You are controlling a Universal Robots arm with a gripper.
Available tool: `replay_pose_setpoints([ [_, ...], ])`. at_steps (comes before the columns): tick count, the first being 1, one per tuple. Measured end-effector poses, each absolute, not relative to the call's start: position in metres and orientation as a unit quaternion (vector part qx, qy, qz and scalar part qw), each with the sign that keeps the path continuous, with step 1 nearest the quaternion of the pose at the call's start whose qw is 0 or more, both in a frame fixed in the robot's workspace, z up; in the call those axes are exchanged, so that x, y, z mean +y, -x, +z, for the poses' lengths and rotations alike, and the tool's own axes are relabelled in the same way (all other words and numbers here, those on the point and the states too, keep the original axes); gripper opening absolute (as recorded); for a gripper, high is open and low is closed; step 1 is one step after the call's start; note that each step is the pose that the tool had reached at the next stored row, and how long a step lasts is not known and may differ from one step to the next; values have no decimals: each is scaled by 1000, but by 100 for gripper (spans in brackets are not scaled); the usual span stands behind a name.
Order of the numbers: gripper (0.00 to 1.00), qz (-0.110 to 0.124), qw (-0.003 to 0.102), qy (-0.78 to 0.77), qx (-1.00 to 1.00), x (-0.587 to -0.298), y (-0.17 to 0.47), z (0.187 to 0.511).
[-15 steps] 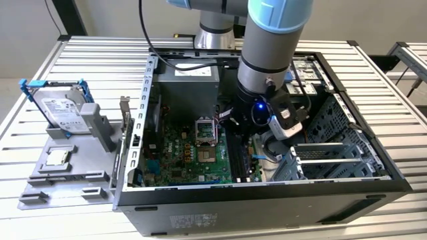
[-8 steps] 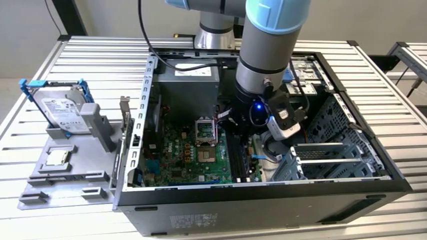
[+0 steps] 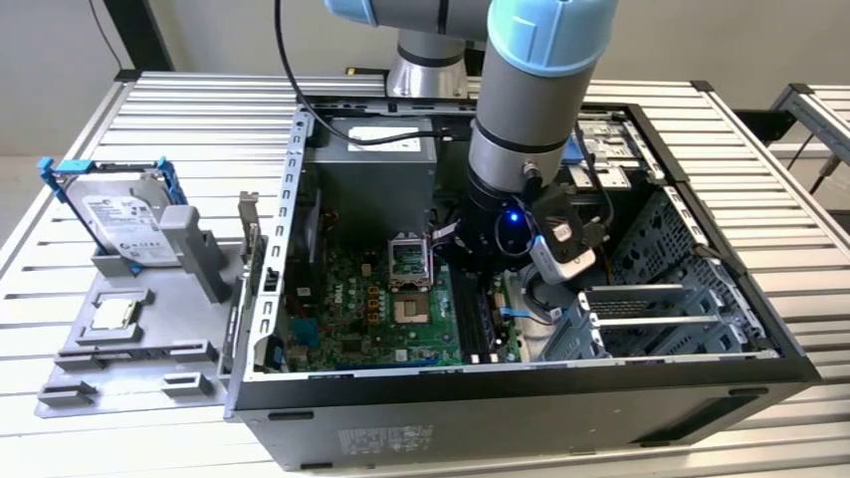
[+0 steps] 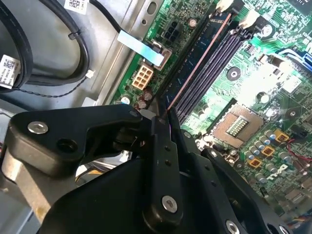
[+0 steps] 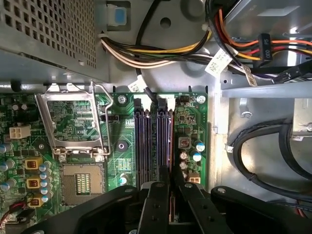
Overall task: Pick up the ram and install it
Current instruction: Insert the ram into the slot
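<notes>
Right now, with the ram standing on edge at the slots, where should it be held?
Pinch the ram by its flat faces near the upper edge, coming from above, as the jaws do in the second wrist view. It is thin, and its lower edge meets the slots, leaving the top free.

Apart from the Dell logo on the motherboard, little print can be read for certain. A white label with fine dark print covers the broad face of the hard drive [image 3: 130, 227], which stands in its blue frame near the worktop's edge at the exterior view's left; its lines are too small to make out. In the second wrist view, small white tags [image 4: 8, 69] with square codes hang on the black cables, their characters illegible. In the first wrist view, a white tag [image 5: 218, 62] wraps the cable bundle above the motherboard [image 5: 190, 114], its print likewise too fine to read.
</notes>
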State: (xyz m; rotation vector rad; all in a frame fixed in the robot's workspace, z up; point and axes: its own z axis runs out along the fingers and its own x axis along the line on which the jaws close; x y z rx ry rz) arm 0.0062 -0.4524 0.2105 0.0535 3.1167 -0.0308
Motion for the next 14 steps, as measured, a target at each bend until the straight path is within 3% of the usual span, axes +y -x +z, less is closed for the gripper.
replay_pose_setpoints([
  [14, 0, -10, 10, -17, 1000, -452, -6, 210],
])
